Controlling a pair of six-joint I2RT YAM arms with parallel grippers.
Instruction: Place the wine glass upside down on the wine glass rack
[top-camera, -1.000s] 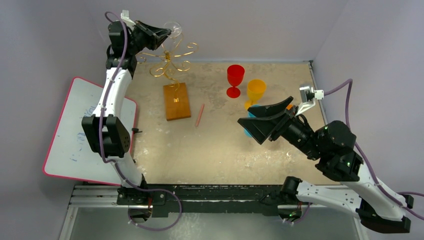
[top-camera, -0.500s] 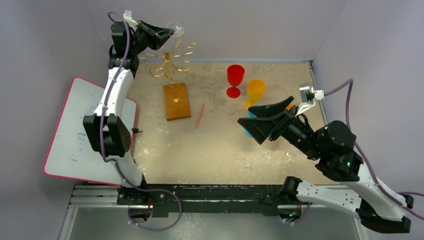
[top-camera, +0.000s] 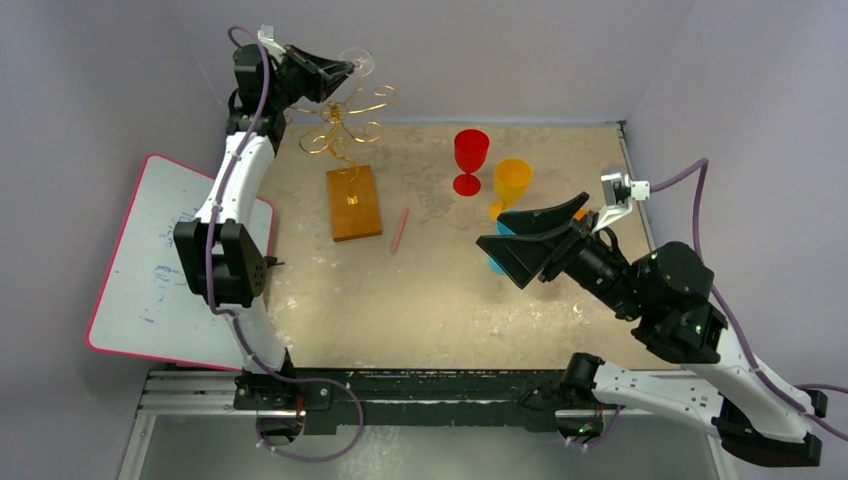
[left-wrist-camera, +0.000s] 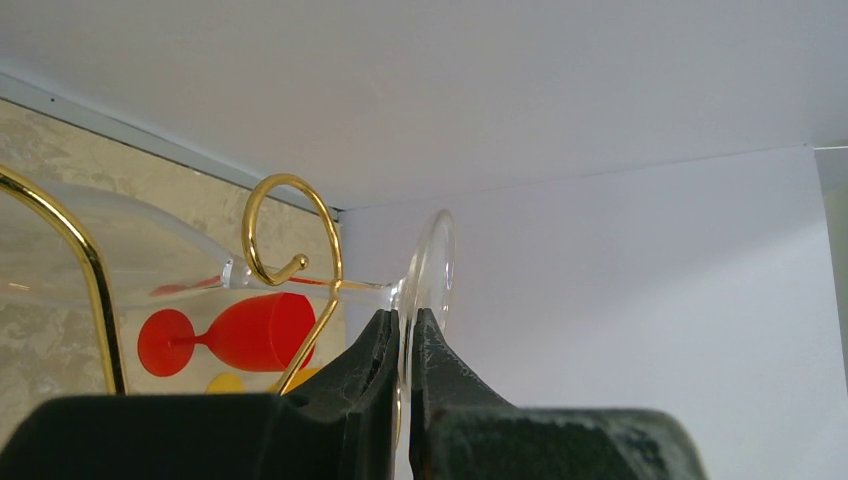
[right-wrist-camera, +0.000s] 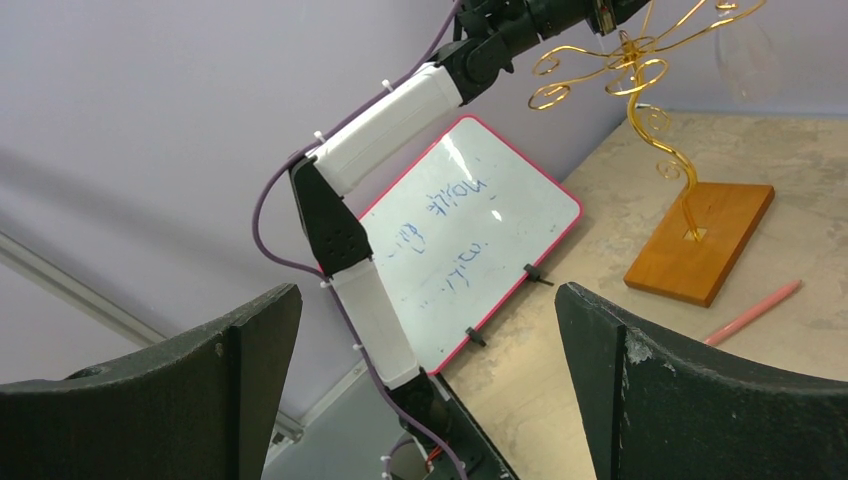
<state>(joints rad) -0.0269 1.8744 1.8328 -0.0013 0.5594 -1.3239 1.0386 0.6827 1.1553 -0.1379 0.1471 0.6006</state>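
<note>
The gold wire wine glass rack (top-camera: 340, 120) stands on its orange-brown wooden base (top-camera: 354, 202) at the back left. My left gripper (top-camera: 348, 66) is raised at the top of the rack, shut on the round foot (left-wrist-camera: 430, 285) of a clear wine glass (left-wrist-camera: 130, 255). The glass stem (left-wrist-camera: 320, 286) lies inside a gold scroll arm (left-wrist-camera: 290, 235). The clear bowl hangs by the rack in the right wrist view (right-wrist-camera: 745, 55). My right gripper (top-camera: 520, 245) is open and empty, held above the table on the right.
A red wine glass (top-camera: 470, 160) and an orange one (top-camera: 512, 185) stand at the back centre-right; a blue glass (top-camera: 497, 262) is mostly hidden under my right gripper. A pink pencil (top-camera: 400, 230) lies by the base. A pink-edged whiteboard (top-camera: 165, 270) overhangs the table's left edge.
My left gripper has shifted a little right and down with the clear glass's foot, along the top of the rack. The right arm has not moved.
</note>
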